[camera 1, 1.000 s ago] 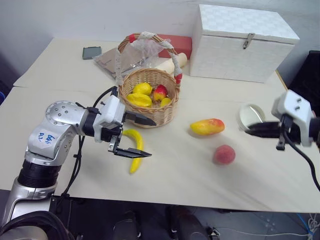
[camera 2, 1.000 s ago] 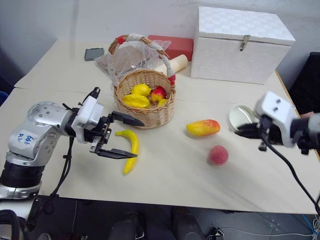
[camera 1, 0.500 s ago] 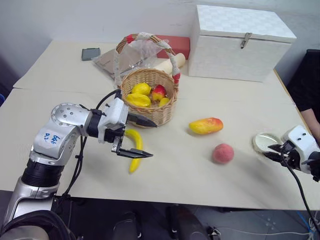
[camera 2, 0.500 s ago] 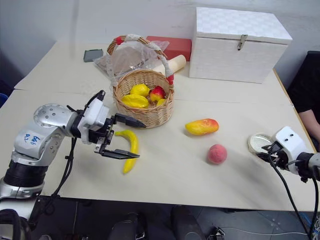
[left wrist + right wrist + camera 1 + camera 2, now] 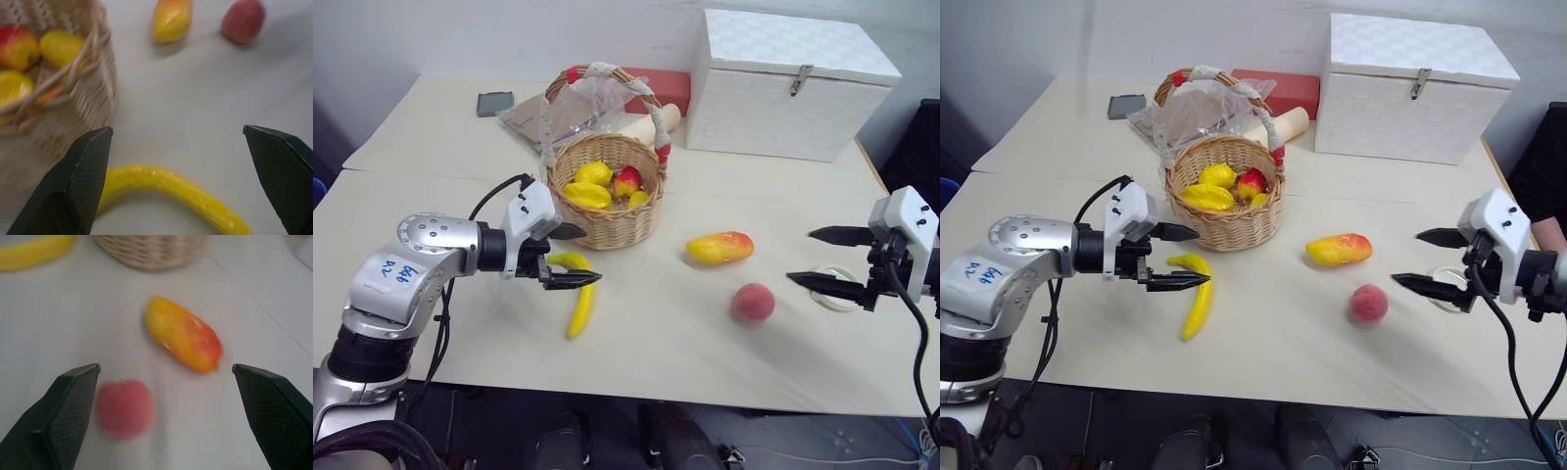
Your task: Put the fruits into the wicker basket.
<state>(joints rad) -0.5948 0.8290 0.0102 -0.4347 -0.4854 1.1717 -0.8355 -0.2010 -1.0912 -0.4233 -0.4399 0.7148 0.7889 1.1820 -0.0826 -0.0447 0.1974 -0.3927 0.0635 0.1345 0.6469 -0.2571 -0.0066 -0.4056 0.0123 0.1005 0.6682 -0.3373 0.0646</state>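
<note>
**Both grippers spread wide over loose fruit, nothing held**

Left gripper [image 5: 570, 257] spread wide and empty, hovering just in front of the wicker basket [image 5: 607, 186], with the upper end of the banana [image 5: 578, 299] directly below and between its fingers. Right gripper [image 5: 824, 259] likewise spread wide and empty, held above the table [image 5: 431, 147] near its right edge, fingertips aimed toward the middle; peach [image 5: 752, 303] just beyond the lower fingertip, apart from it, and mango [image 5: 719, 247] farther on toward the basket.

Seated toward the back of the table, slightly left of centre: wicker basket, upright, arched handle wrapped in white and red, with yellow and red toy fruits [image 5: 602, 184] inside. At the back right corner: big white latched box [image 5: 788, 83]. Behind the basket, near the back edge: red box [image 5: 661, 88] and clear plastic wrap [image 5: 573, 108].

Lying on the table toward the front edge, curved, just in front of the basket and not touching it: banana. Resting between basket and right edge: mango, then peach nearer the front. Partly hidden under the right gripper: round white lid [image 5: 834, 289]. Near the back left corner: small dark flat thing [image 5: 493, 103].
</note>
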